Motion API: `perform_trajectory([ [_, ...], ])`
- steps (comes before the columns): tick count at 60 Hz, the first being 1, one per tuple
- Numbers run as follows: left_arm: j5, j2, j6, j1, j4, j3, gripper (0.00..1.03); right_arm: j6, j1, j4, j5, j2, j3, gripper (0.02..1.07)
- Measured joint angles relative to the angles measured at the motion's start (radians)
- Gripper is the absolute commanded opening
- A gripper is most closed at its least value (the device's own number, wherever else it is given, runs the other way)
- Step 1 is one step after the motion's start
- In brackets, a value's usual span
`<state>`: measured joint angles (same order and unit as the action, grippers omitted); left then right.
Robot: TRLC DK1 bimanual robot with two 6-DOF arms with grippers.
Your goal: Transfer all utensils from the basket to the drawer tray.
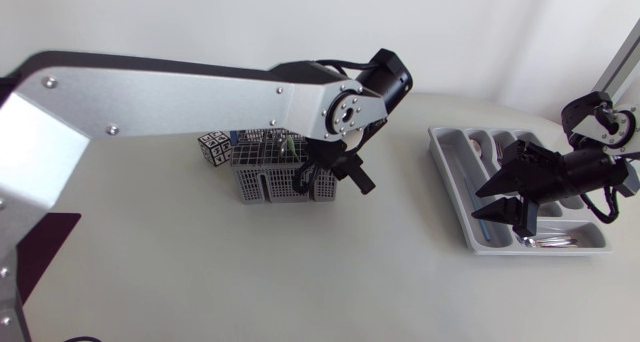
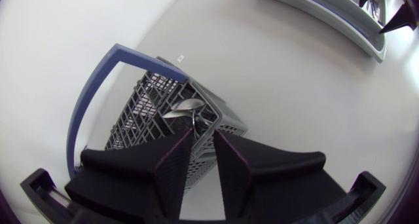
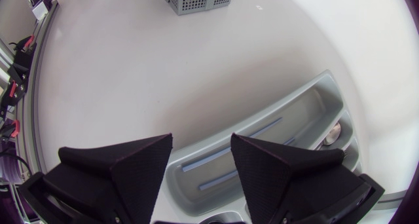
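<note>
My left claw (image 1: 338, 172) hung over the grey mesh plastic basket (image 1: 262, 185) at frame centre, a shiny metal spoon (image 2: 185, 109) just ahead of it; I could not tell its grip. My right claw (image 1: 480, 204) gaped wide, empty, over the grey plastic drawer tray (image 1: 450, 172) at right.

Right claw (image 3: 201, 140) agape; left arm (image 1: 200, 102) outstretched.

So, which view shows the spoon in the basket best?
The left wrist view: the spoon stands bowl-up in the basket, ahead of the left pincer. The head view does not show it clearly; the right wrist view catches only basket wall.
</note>
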<state>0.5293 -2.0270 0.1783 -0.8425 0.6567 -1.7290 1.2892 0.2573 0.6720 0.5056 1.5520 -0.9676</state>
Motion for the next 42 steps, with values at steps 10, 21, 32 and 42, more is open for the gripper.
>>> perform_trajectory([
  [10, 0.004, -0.024, -0.005, 0.008, 0.0, 0.0, 0.14, 0.0, -0.001, 0.0, 0.0, -0.003, 0.004, 0.68],
  [21, 0.015, -0.027, -0.021, 0.012, 0.0, 0.0, 0.07, 0.0, -0.009, 0.0, 0.0, -0.021, 0.022, 0.68],
  [32, 0.027, -0.023, -0.022, 0.015, 0.0, 0.0, 0.1, 0.0, -0.01, 0.0, 0.0, -0.027, 0.022, 0.68],
  [42, 0.026, -0.005, -0.022, 0.016, 0.0, 0.0, 0.14, 0.001, -0.01, -0.002, 0.0, -0.028, 0.026, 0.68],
])
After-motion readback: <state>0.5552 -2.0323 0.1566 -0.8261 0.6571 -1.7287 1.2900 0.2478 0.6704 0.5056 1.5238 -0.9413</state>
